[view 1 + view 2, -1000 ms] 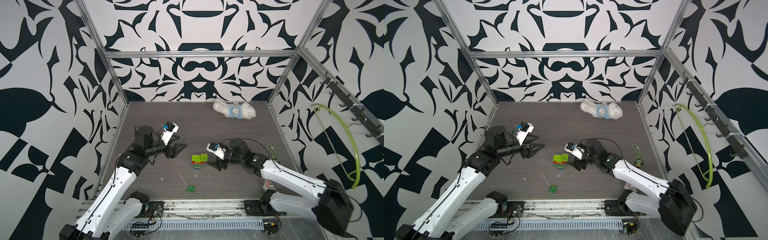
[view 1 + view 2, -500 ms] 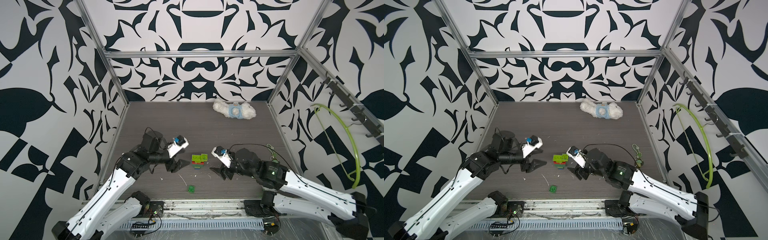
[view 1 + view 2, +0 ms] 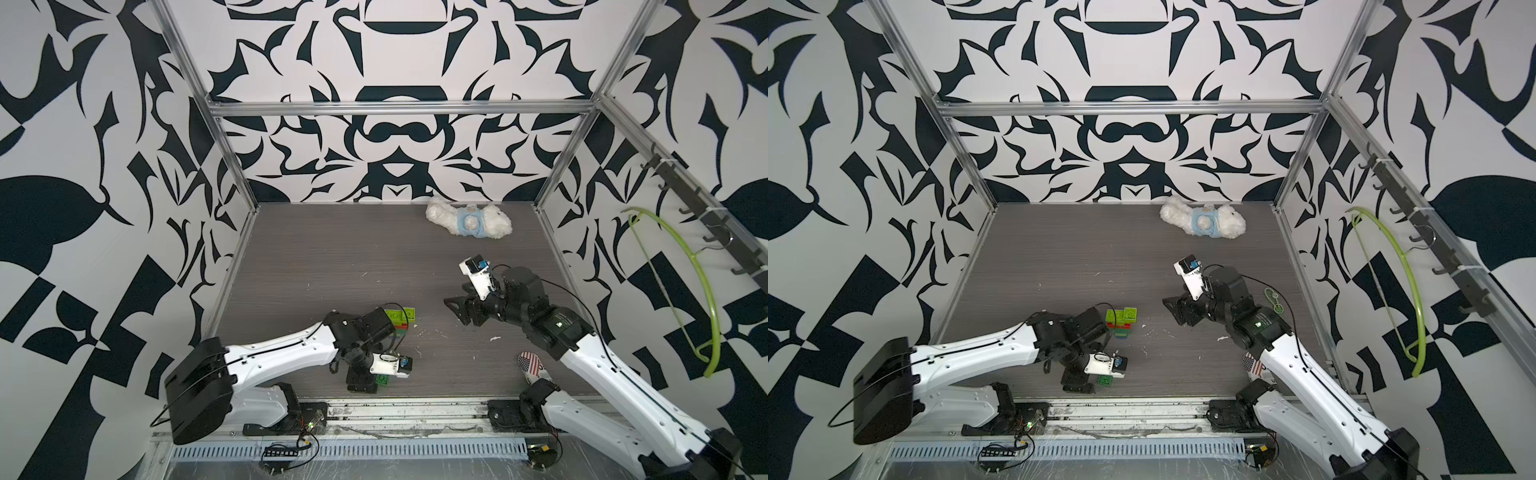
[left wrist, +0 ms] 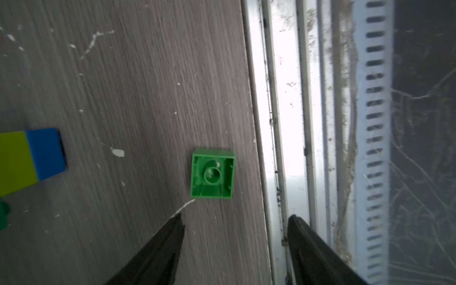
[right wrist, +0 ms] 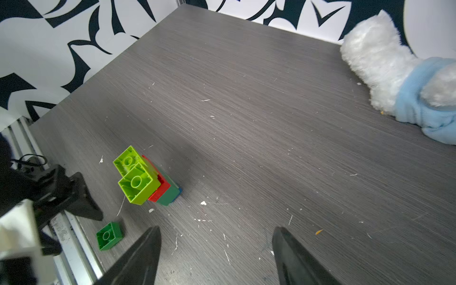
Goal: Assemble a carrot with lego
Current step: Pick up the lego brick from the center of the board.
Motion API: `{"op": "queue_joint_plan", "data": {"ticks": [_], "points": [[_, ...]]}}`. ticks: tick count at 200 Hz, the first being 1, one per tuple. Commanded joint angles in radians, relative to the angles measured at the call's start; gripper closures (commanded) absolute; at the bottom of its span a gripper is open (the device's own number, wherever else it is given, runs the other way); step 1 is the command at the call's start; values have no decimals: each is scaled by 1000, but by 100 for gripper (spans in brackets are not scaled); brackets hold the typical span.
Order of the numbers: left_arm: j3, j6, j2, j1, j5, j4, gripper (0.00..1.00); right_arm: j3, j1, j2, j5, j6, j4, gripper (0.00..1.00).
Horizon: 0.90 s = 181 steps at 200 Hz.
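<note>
The carrot (image 3: pixel 401 318) (image 3: pixel 1121 320) (image 5: pixel 145 177) stands near the table's front middle: blue at the bottom, then dark green and red, with two lime bricks on top, hollow sides up. Its lime and blue side (image 4: pixel 29 158) also shows in the left wrist view. A loose dark green square lego brick (image 3: pixel 382 379) (image 3: pixel 1105 379) (image 4: pixel 212 176) (image 5: pixel 109 235) lies hollow side up by the front rail. My left gripper (image 3: pixel 361 384) (image 4: pixel 236 218) is open just short of it, empty. My right gripper (image 3: pixel 457 309) (image 5: pixel 216 229) is open and empty, to the right of the stack.
A white plush toy (image 3: pixel 467 222) (image 5: pixel 394 81) lies at the back right. The metal front rail (image 4: pixel 283 123) (image 3: pixel 415 409) runs right beside the loose brick. A flag-patterned object (image 3: pixel 532 365) sits under the right arm. A small green keychain (image 3: pixel 1273 297) lies near the right wall.
My left arm has swung from the left middle down to the front edge, over the loose green brick. My right arm has drawn back to the right, away from the stack.
</note>
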Motion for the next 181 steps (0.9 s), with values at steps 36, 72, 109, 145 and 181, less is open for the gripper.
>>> {"op": "queue_joint_plan", "data": {"ticks": [36,72,109,145,181], "points": [[-8,-48,75,-22,-76,125,28,16,-6,-20,-61,0,-4,24],[-25,-34,73,-33,-20,96,31,14,-4,-12,-70,-2,-7,25],[-57,-54,71,-36,-6,135,37,21,-4,4,-81,-7,-11,26],[-61,-51,93,-43,-20,154,50,26,-5,22,-91,-10,-22,27],[-71,-60,86,-43,-27,170,57,25,-4,22,-96,-9,-23,27]]}}
